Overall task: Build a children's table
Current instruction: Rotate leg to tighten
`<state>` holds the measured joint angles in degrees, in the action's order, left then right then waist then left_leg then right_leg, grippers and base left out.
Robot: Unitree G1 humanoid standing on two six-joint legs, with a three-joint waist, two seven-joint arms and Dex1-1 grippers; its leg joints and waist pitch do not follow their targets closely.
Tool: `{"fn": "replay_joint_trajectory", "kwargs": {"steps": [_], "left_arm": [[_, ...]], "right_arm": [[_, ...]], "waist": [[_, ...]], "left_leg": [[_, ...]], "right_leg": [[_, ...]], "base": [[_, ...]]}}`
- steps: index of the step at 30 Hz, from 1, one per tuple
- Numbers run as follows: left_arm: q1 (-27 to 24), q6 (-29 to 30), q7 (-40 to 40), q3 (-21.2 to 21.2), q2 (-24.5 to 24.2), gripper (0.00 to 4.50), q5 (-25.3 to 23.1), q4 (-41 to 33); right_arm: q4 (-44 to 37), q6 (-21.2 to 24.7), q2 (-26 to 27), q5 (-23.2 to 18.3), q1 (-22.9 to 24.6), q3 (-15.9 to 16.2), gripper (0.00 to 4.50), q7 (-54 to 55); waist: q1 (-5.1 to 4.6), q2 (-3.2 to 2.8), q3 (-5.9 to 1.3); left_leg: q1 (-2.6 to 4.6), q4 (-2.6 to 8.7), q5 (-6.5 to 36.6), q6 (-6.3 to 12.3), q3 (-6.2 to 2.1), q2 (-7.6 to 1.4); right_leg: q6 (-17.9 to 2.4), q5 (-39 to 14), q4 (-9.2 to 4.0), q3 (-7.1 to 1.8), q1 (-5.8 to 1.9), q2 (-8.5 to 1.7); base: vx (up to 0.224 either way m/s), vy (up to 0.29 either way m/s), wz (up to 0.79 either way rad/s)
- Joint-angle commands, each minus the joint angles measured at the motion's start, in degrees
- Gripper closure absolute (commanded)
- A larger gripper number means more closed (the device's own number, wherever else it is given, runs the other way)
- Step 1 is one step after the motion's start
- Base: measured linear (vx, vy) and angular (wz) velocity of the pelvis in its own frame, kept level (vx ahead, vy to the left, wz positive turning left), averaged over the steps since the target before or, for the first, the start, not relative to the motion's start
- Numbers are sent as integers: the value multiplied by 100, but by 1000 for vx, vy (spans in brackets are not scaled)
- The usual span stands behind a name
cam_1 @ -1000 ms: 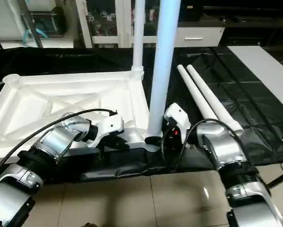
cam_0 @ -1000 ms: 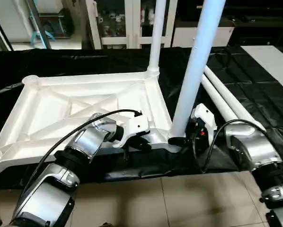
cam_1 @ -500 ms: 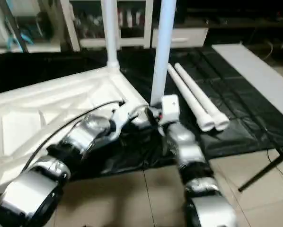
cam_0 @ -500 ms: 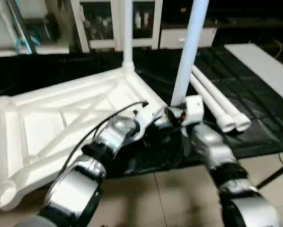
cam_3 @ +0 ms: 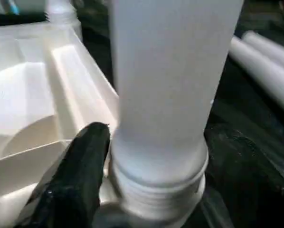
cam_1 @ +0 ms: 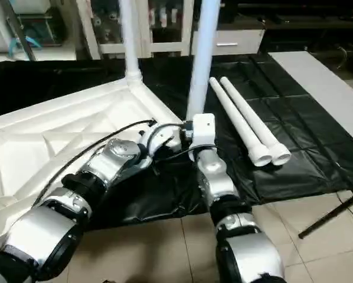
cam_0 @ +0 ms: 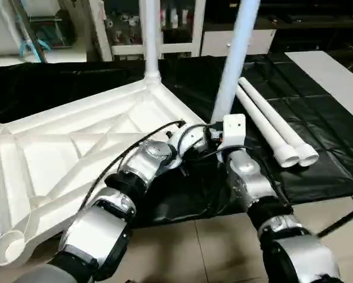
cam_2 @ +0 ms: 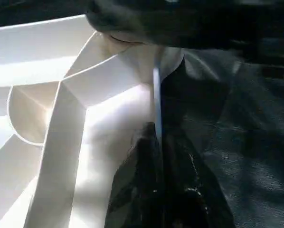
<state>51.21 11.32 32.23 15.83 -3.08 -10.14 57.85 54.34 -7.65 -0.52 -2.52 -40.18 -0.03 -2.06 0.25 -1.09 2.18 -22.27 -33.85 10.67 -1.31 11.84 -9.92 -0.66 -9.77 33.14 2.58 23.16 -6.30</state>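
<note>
Tabletop (cam_0: 76, 141) swung round, arms now converged

Two loose legs (cam_0: 271, 127) lie right of the tabletop (cam_0: 64, 153).

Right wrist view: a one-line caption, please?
Black finger beside an upright white leg standing in the tabletop's corner socket.

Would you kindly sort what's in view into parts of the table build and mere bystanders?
Job: tabletop; two standing legs; two loose legs; left gripper; right gripper.
Bystanders: black cloth; cabinets.
</note>
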Motion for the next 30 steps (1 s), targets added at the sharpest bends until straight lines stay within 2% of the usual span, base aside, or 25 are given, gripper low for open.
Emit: {"fn": "replay_joint_trajectory", "kwargs": {"steps": [1,3,4,6,10,12,13,14,15,17,19,21,22,25,26,27,28,30], "left_arm": [[-232,-63,51,49,-147,450,-128,45],[-293,-77,192,96,-207,450,-141,-26],[-346,-74,336,152,-271,450,-159,-97],[-430,-52,595,268,-380,450,-205,-215],[-604,-87,1277,462,-544,450,-170,-503],[-735,-123,1710,604,-670,450,-157,-717],[-828,-190,2021,728,-773,450,-164,-860],[-911,-178,2271,837,-869,450,-182,-1001],[-1023,-200,2652,991,-1002,450,-184,-1191],[-1135,-121,3086,1159,-1136,450,-165,-1431],[-1151,-113,3198,1196,-1162,450,-159,-1486],[-1165,-159,3408,1256,-1210,450,-154,-1595],[-1157,-155,3541,1274,-1233,450,-149,-1647],[-1156,-137,3584,1277,-1250,450,-157,-1692],[-1144,-139,3563,1264,-1248,450,-163,-1692],[-1157,-96,3569,1257,-1274,450,-154,-1769],[-1158,-92,3570,1256,-1275,450,-153,-1774],[-1176,-26,3596,1250,-1307,450,-132,-1840]], "right_arm": [[-360,32,-112,-60,76,17,85,-317],[-527,157,-203,-146,147,-1,63,-551],[-711,303,-321,-222,222,4,47,-826],[-1055,563,-584,-325,364,59,42,-1392],[-1510,887,-1183,-419,586,313,4,-2649],[-1732,1043,-1435,-488,690,423,4,-3228],[-1838,1167,-1596,-533,737,507,4,-3604],[-1957,1243,-1750,-540,793,596,4,-3929],[-2088,1380,-1966,-595,856,719,4,-4430],[-2251,1533,-2233,-674,920,854,4,-5032],[-2290,1592,-2297,-693,923,868,4,-5179],[-2260,1723,-2417,-732,854,914,4,-5539],[-2174,1787,-2516,-734,768,1015,4,-5923],[-2075,1758,-2542,-684,697,1059,4,-6069],[-2002,1734,-2526,-658,648,1058,4,-6069],[-1935,1703,-2508,-628,589,1059,4,-6025],[-1925,1695,-2504,-623,582,1058,4,-6016],[-1800,1659,-2448,-598,498,1053,4,-5983]], "waist": [[24,75,-350],[7,48,-344],[2,-6,-343],[15,32,-357],[32,41,-359],[43,54,-350],[51,-1,-349],[41,18,-345],[46,-10,-341],[66,-10,-322],[113,-21,-322],[162,16,-310],[184,13,-314],[212,14,-318],[202,54,-324],[211,37,-331],[208,58,-331],[208,54,-335]], "left_leg": [[121,409,944,661,-129,-279],[137,432,1201,548,-141,-295],[143,438,1227,497,-145,-294],[139,423,1141,520,-143,-299],[118,395,1003,651,-135,-294],[118,387,978,710,-127,-299],[130,394,1042,696,-136,-307],[118,401,1074,679,-138,-311],[137,409,1192,620,-142,-320],[149,432,1345,574,-140,-344],[182,444,1468,444,-126,-356],[197,465,1648,279,-120,-354],[214,468,1689,230,-120,-356],[211,459,1572,214,-110,-362],[186,454,1478,237,-110,-348],[179,450,1410,250,-117,-345],[175,441,1342,274,-115,-340],[167,434,1241,312,-116,-337]], "right_leg": [[-1348,-674,-305,-115,-240,-228],[-1285,-905,-336,-120,-238,-219],[-1287,-858,-330,-122,-237,-203],[-1332,-615,-300,-125,-252,-201],[-1438,-447,-287,-122,-289,-221],[-1488,-422,-290,-125,-279,-218],[-1508,-511,-291,-124,-273,-221],[-1505,-551,-299,-119,-277,-219],[-1500,-662,-305,-121,-268,-215],[-1507,-728,-321,-124,-264,-204],[-1526,-847,-320,-128,-240,-198],[-1452,-1083,-336,-139,-223,-199],[-1427,-1129,-336,-139,-213,-200],[-1441,-996,-319,-153,-211,-213],[-1440,-944,-310,-150,-229,-213],[-1436,-928,-298,-149,-236,-226],[-1428,-930,-297,-151,-232,-232],[-1421,-894,-293,-151,-240,-232]], "base": [[0,0,0],[0,0,0],[0,0,0],[0,0,0],[0,0,0],[0,0,0],[0,0,0],[0,0,0],[0,0,0],[0,0,0],[0,0,0],[0,0,0],[0,0,0],[0,0,0],[0,0,0],[0,0,0],[0,0,0],[0,0,0]]}}
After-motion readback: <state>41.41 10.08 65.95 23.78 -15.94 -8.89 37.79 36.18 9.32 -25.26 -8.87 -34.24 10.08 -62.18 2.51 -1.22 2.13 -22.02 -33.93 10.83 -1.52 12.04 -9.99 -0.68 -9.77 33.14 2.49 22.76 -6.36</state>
